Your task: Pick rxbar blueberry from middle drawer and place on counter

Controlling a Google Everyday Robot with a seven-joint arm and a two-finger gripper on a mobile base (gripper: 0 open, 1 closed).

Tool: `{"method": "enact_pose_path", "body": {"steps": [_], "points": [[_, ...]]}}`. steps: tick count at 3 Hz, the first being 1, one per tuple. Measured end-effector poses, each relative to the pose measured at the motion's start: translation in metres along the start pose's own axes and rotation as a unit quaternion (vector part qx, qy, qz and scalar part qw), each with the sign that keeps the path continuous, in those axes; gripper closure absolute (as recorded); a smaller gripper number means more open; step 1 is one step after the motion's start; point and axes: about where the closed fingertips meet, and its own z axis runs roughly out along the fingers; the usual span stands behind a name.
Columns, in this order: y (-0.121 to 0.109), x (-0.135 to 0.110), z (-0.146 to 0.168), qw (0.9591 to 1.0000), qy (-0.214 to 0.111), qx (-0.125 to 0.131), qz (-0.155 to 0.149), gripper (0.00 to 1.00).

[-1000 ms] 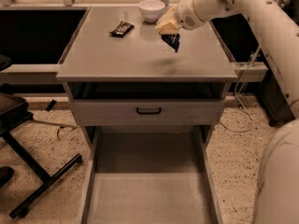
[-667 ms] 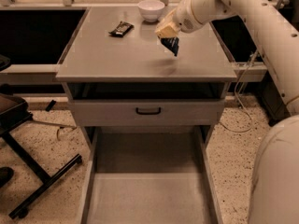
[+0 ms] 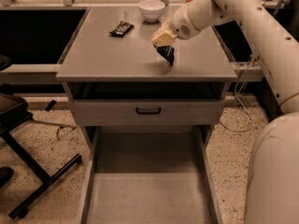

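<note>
My gripper [image 3: 163, 44] is over the right part of the counter [image 3: 112, 57], shut on the rxbar blueberry [image 3: 167, 54]. The dark bar hangs from the fingers with its lower end at or just above the counter top. The middle drawer [image 3: 149, 195] is pulled out at the bottom of the view, and its grey floor is bare.
Another dark-wrapped bar [image 3: 121, 29] lies at the back left of the counter, and a white bowl [image 3: 152, 9] stands at the back middle. A closed drawer front with a black handle [image 3: 148, 110] sits under the counter. A black chair base [image 3: 32, 181] stands on the floor at left.
My gripper has moved down and slightly left with the bar, bringing it closer to the counter top.
</note>
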Motion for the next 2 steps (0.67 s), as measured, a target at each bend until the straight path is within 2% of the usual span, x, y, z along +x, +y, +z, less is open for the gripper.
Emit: {"method": "enact_pose_path", "body": {"steps": [2], "points": [[0.0137,0.0056,0.0174,0.9992,-0.003,-0.035,0.019,1.00]]}}
